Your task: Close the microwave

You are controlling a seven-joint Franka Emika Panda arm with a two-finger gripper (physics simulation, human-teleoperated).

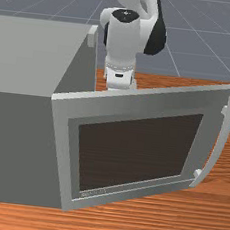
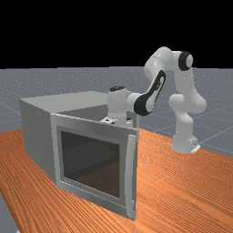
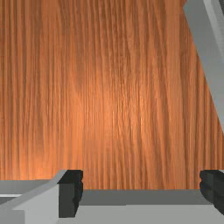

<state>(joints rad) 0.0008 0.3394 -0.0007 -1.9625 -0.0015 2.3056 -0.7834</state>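
On the orange-brown wooden table (image 2: pixel 186 186): a grey, box-shaped microwave (image 1: pixel 21 142) sits at the front view's left, its open side toward that view's right.
Grey-framed door with dark glass (image 1: pixel 138 149): stands wide open from the body's near edge, outer face to the front camera, curved pale handle (image 1: pixel 221 143) at its free end.
White-and-grey arm (image 2: pixel 184 82): reaches in from the far view's right, bringing our hand (image 1: pixel 119 80) down behind the door, on its inner side.
Two-finger gripper (image 3: pixel 141 191): black-tipped fingers spread well apart, pinching nothing; whether they touch the grey metalwork near them, we cannot tell.
Step in hand: by our judgement, positioning; the door awaits its closing push.
Next move: from the inner side we would only press the door wider, so we need to rise clear, pass around the handle end and push the outer face toward the opening.
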